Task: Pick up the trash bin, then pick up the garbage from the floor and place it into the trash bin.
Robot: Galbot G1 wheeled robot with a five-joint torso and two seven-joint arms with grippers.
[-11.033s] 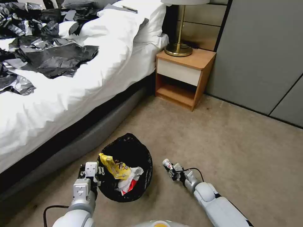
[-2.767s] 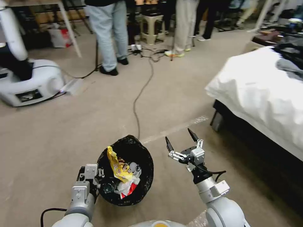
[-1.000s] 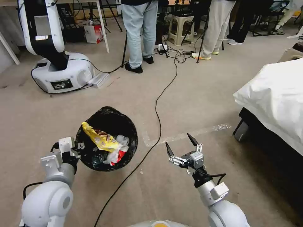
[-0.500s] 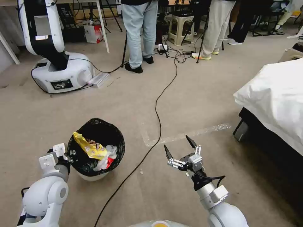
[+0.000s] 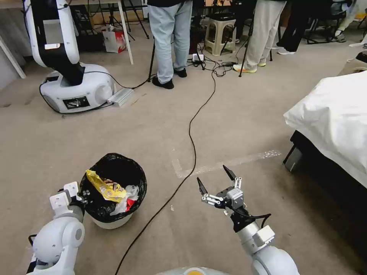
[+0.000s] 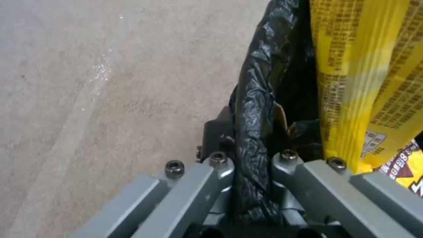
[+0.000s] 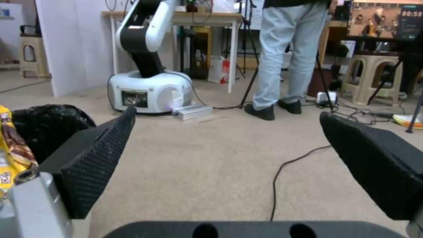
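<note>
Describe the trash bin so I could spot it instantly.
Start at the white bed, then look across the carpet past the black cable. The trash bin stands there, clamped at its rim by the left end effector. Its black liner and yellow wrapper mark it.

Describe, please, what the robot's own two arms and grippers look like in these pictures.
Both arms are glossy white-grey with rounded joint housings and thin black cables looping near the wrists. The left gripper has pale grey blocky linkages with dark hex screws. The right gripper has a boxy silver-grey body, silver linkages and two black pointed fingers with finely textured pads.
</note>
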